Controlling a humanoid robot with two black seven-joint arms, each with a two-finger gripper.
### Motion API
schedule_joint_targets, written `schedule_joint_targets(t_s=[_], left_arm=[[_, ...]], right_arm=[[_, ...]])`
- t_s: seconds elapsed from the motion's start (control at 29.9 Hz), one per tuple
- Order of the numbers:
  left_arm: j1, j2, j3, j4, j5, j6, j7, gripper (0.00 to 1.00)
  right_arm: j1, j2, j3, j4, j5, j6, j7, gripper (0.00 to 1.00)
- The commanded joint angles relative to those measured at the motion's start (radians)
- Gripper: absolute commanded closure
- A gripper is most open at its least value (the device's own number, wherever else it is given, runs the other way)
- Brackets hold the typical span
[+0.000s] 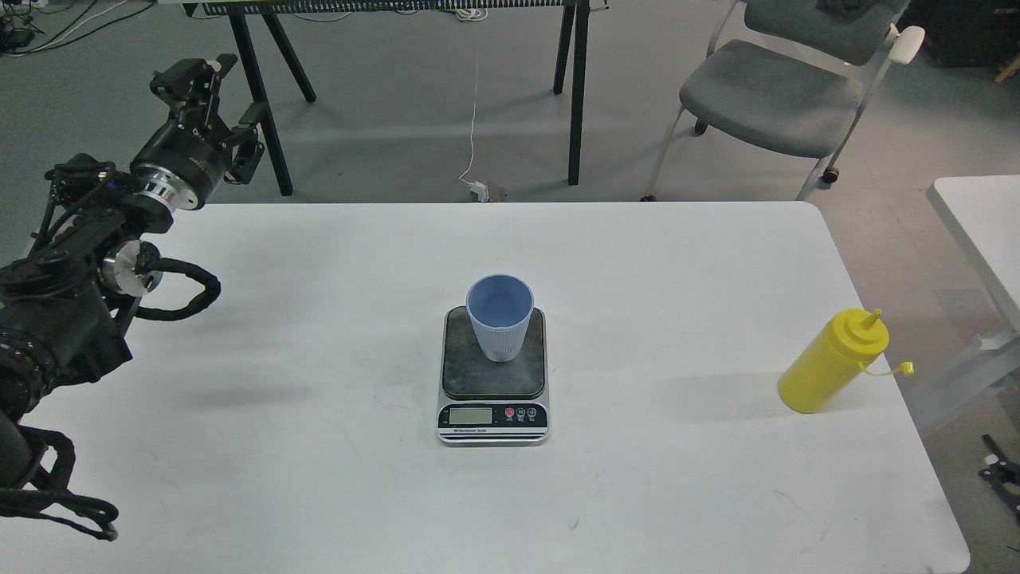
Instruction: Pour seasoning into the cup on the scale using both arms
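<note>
The light blue ribbed cup (500,316) stands upright on the dark plate of the small scale (494,375) at the table's middle. The yellow seasoning bottle (831,363) stands alone near the table's right edge, its tethered cap hanging off to the right. My left gripper (237,89) is open and empty, held high beyond the table's far left corner, far from the cup. Of my right gripper (1002,469) only a black piece shows at the right edge, below and right of the bottle and apart from it.
The white table (319,478) carries only the scale, cup and bottle. A grey chair (777,96) and black trestle legs (578,88) stand behind it. A second white table (984,231) is at the right.
</note>
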Motion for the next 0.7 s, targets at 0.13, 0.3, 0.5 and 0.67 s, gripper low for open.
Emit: schedule_joint_targets(t_s=[0.13, 0.3, 0.5, 0.67], left_arm=[[-0.005, -0.003, -0.005, 0.0, 0.0, 0.0, 0.0, 0.32], [-0.014, -0.028, -0.005, 0.0, 0.0, 0.0, 0.0, 0.32], [-0.018, -0.028, -0.006, 0.0, -0.002, 0.0, 0.0, 0.32], [-0.024, -0.029, -0.006, 0.0, -0.005, 0.0, 0.0, 0.32]], right_arm=[[0.371, -0.109, -0.012, -0.14, -0.107, 0.0, -0.02, 0.01], [0.668, -0.093, -0.113, -0.154, -0.183, 0.0, -0.037, 0.01], [0.945, 0.035, -0.319, -0.158, -0.184, 0.0, -0.037, 0.01], [1.007, 0.184, -0.334, -0.163, -0.184, 0.0, -0.036, 0.01]])
